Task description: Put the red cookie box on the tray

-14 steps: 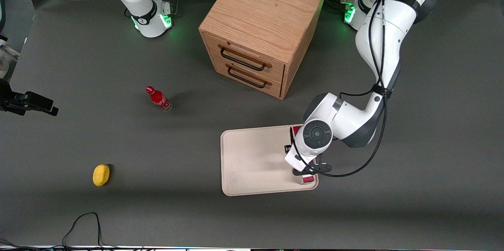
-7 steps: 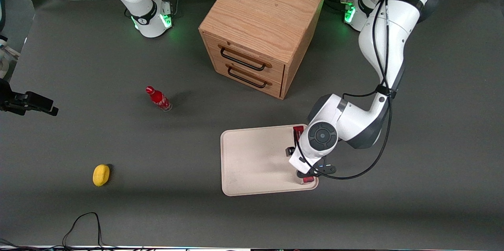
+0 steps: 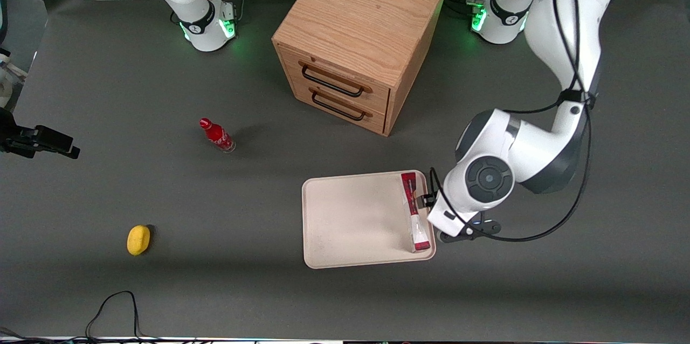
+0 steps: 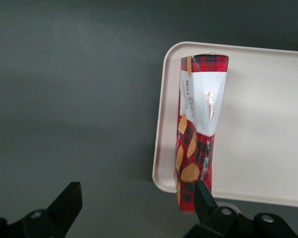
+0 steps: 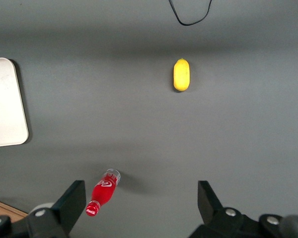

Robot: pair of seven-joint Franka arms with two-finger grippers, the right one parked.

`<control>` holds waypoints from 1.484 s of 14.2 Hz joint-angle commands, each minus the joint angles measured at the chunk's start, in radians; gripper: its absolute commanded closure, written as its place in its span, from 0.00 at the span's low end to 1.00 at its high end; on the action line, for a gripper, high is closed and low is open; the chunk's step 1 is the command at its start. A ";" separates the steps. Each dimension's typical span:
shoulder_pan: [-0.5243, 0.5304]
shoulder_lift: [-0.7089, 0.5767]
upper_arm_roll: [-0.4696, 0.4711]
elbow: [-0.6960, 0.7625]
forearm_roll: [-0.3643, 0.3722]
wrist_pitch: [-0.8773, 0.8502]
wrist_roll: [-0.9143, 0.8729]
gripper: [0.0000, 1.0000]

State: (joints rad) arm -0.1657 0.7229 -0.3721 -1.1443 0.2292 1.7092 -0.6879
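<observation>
Now red cookie box (image 4: 197, 130) upright on tray (image 3: 345, 220), gripper (image 4: 134, 208) open

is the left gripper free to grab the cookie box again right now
Probably yes: the left gripper is open beside the tray, close to the cookie box standing on edge, with nothing between them.

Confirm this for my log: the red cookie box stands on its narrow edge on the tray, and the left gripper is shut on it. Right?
Not quite. The red cookie box does stand on edge along the tray rim, but the left gripper is open and clear of it, off the tray's edge. The left wrist view shows both fingers spread with nothing held between them.
</observation>
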 commanded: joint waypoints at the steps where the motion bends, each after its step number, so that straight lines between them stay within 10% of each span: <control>1: 0.069 -0.149 -0.005 -0.159 -0.066 0.000 0.072 0.00; 9: 0.241 -0.491 0.025 -0.446 -0.116 -0.008 0.301 0.00; 21: 0.166 -0.718 0.479 -0.614 -0.192 -0.065 0.662 0.00</control>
State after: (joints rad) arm 0.0452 0.0532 0.0403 -1.7250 0.0537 1.6679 -0.0623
